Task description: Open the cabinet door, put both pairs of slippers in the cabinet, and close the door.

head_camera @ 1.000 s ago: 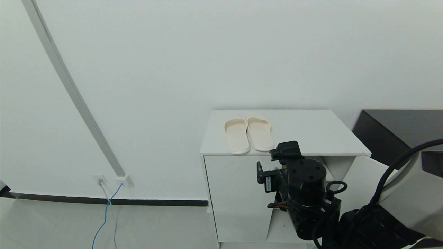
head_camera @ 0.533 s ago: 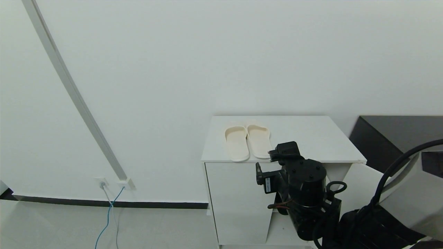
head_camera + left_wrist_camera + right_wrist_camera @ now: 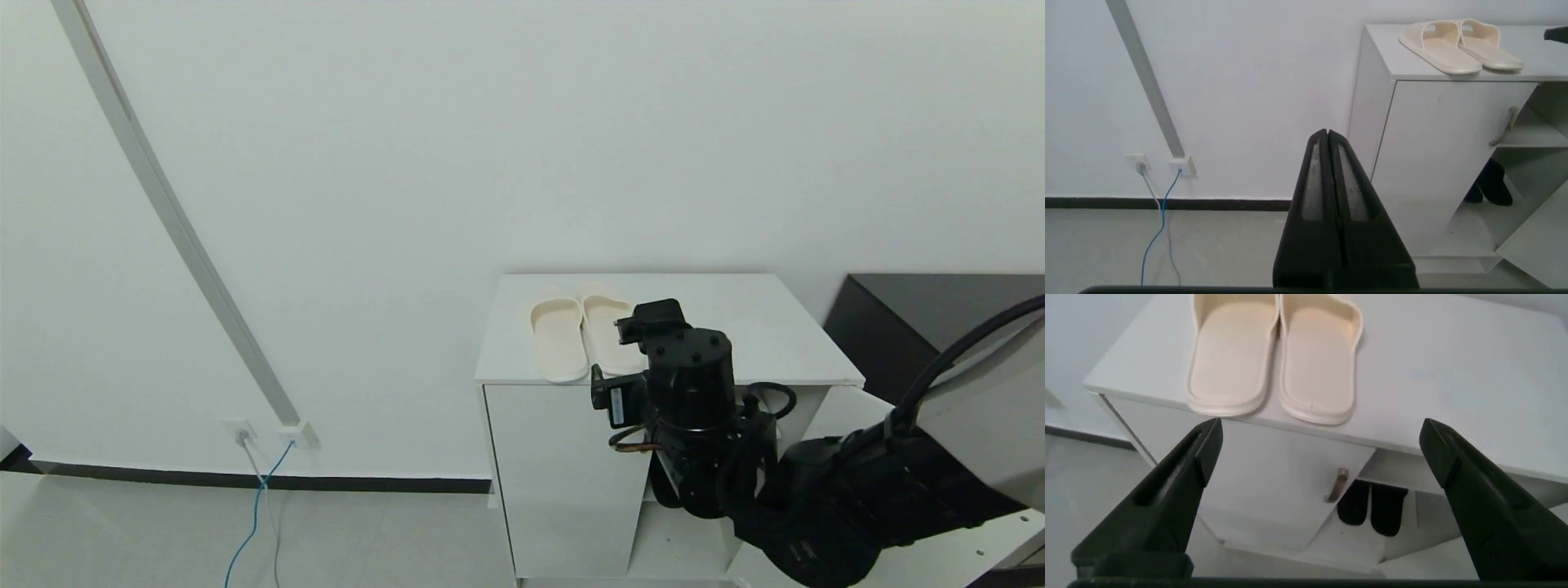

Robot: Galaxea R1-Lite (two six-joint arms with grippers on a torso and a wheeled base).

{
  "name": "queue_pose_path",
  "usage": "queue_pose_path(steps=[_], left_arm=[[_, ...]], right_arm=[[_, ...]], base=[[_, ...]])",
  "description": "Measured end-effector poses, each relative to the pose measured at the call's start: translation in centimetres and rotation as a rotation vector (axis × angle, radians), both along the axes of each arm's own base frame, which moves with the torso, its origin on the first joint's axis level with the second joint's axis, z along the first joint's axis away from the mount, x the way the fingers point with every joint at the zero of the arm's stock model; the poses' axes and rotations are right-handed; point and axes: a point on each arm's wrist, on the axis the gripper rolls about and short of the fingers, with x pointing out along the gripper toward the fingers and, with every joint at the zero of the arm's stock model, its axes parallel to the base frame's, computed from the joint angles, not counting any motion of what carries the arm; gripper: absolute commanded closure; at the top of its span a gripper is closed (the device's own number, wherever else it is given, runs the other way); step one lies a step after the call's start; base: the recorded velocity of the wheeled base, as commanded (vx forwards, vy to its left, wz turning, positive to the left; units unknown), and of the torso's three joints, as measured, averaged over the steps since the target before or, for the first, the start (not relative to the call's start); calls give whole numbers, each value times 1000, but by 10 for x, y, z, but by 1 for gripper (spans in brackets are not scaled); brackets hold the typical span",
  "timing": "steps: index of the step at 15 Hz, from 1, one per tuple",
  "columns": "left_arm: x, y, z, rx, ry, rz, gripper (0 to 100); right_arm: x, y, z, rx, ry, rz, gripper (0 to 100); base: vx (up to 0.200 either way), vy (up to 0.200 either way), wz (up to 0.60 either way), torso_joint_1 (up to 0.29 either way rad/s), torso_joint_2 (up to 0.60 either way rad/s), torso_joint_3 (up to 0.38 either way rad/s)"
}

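Right wrist view: door (image 3: 845, 412) open, dark slippers (image 3: 1372, 508) shelved; your cream slippers (image 3: 1274, 355) sit atop the cabinet (image 3: 1454, 384), 12 o'clock of the spread right pincer (image 3: 1320, 429); left pincer (image 3: 1328, 143) closed, empty.

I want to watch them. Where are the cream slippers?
In the head view, the cream slippers lie side by side atop the white cabinet, near its front left corner.

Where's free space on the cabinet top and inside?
Cabinet top: bare right of the cream slippers, to its right edge; left part taken. Inside: black slippers sit low; the shelf above them looks bare.
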Motion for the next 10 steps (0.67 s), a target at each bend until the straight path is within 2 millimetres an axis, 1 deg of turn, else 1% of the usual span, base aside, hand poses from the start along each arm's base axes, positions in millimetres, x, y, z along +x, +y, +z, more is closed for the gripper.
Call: queue_pose_path(steps=[2,4,6,10], left_arm=[[0,0,0,0,0,0,100],[0,0,0,0,-1,0,100],[0,0,0,0,0,-2,100],[0,0,0,0,0,-1,100]], right_arm=[[5,2,10,23,41,-2,0],[6,1,19,49,57,4,0],[5,-1,24,71,66,9,0],[1,-3,15,99,112,54,0]], base=[[200,0,0,7,2,2],[200,0,0,-12,-12,5],[200,0,0,10,5,0],[0,0,0,0,0,0]])
